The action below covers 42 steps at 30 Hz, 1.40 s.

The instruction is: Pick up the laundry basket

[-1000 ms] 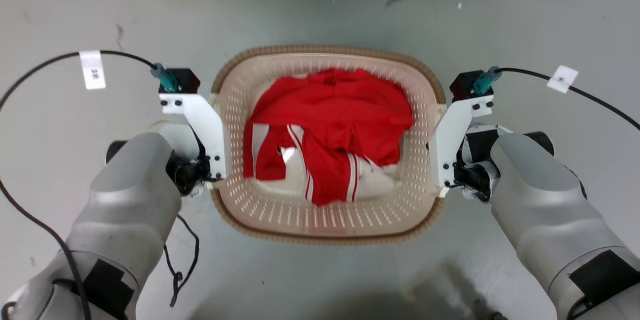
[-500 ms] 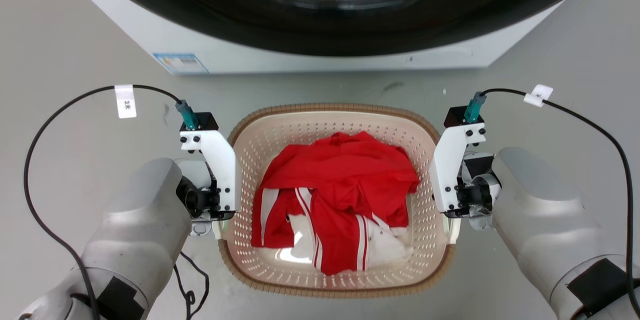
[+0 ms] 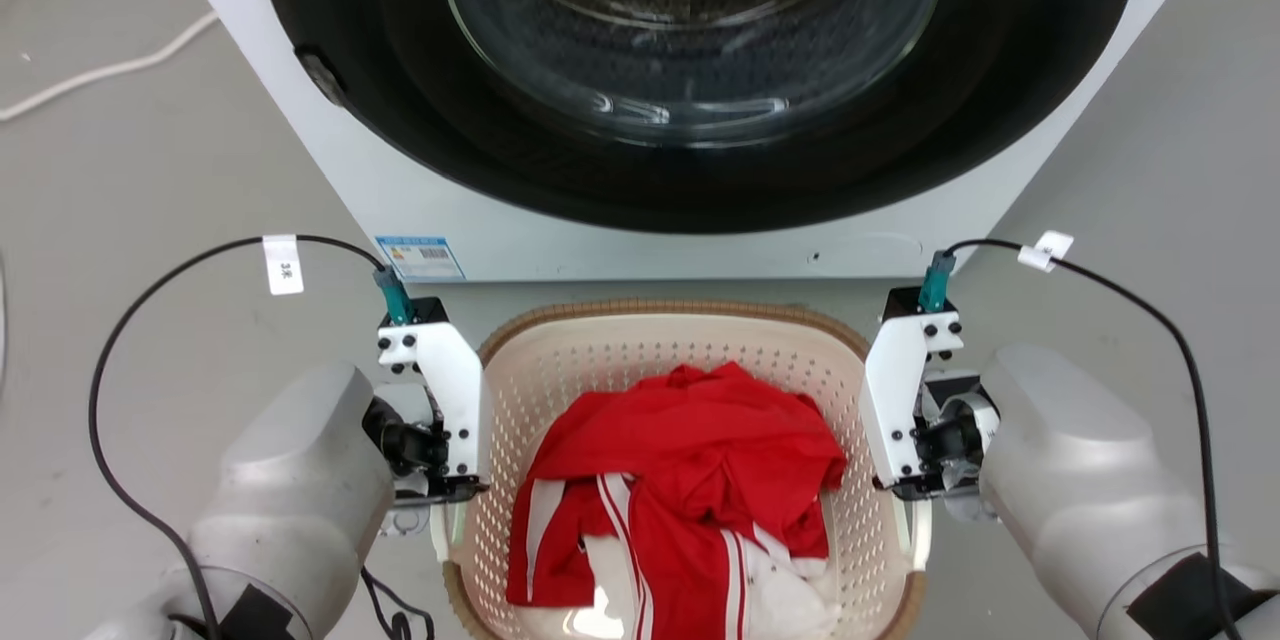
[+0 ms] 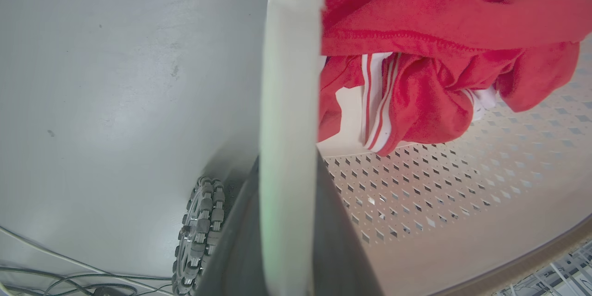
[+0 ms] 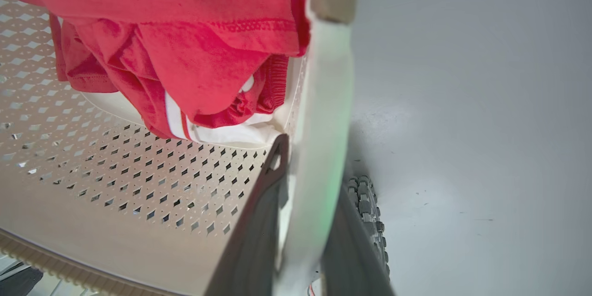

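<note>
Two white side handles are the places to hold the laundry basket [image 3: 560, 360], and both are taken. The left gripper [image 4: 286, 180] has its jaws pinching the left handle [image 4: 289, 78], with one dark finger on each side of the pale strip. The right gripper [image 5: 312, 166] pinches the right handle [image 5: 328, 78] in the same way. The basket is between your two arms, just in front of the washer [image 3: 340, 190], with its far rim near the washer's lower front edge. In the wrist views the floor [image 4: 115, 78] lies well below the handles, so I judge the basket hangs free of it, though I cannot be fully sure.

Expect a light load: thin perforated plastic, with one crumpled red garment [image 3: 690, 430] with white stripes inside. The wall looks stiff enough to keep its shape. The handles are narrow and smooth, so they may slip or turn in the jaws if one arm goes higher than the other. Keep both sides level and move them together. The soft cloth can slide toward the low side, but I think this changes the balance only a little.
</note>
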Motion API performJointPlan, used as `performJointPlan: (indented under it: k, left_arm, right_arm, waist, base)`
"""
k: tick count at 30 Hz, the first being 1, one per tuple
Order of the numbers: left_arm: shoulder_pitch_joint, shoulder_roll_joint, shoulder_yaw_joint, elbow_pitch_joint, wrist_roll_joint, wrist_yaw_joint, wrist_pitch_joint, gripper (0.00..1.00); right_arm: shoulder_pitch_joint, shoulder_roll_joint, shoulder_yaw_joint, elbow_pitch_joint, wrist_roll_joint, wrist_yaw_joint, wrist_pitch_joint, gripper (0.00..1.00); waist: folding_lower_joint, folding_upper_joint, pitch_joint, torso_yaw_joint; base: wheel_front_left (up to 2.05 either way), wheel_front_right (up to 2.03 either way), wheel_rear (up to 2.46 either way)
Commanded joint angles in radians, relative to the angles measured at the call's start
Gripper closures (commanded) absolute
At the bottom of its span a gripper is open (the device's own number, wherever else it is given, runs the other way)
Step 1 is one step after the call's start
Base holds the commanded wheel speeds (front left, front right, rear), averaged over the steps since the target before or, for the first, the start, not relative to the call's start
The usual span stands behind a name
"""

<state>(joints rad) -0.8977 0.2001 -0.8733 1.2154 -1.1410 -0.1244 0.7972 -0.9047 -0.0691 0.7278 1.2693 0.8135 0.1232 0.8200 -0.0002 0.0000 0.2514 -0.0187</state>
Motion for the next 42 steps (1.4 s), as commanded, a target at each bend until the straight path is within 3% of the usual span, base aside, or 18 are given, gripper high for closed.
performJointPlan:
  k: [1,19,42]
  left_arm:
    - [0.011,-0.045,-0.002,-0.014,-0.014,-0.011,0.007,1.00]
    - [0.099,-0.094,-0.006,0.033,-0.062,-0.012,0.080,1.00]
    - [0.128,-0.111,-0.010,0.053,-0.074,-0.012,0.089,1.00]
  right_arm:
    - [0.014,0.034,0.003,-0.011,0.016,0.014,0.008,1.00]
    - [0.106,0.038,0.021,0.007,0.052,0.014,0.057,1.00]
    - [0.132,0.038,0.040,0.011,0.064,0.014,0.059,1.00]
  waist:
    - [0.0002,0.0000,-0.037,0.009]
    - [0.0002,0.0000,-0.245,0.007]
    - [0.0002,0.0000,-0.270,0.006]
  base:
    - [0.00,0.00,0.00]
    - [0.00,0.00,0.00]
    - [0.00,0.00,0.00]
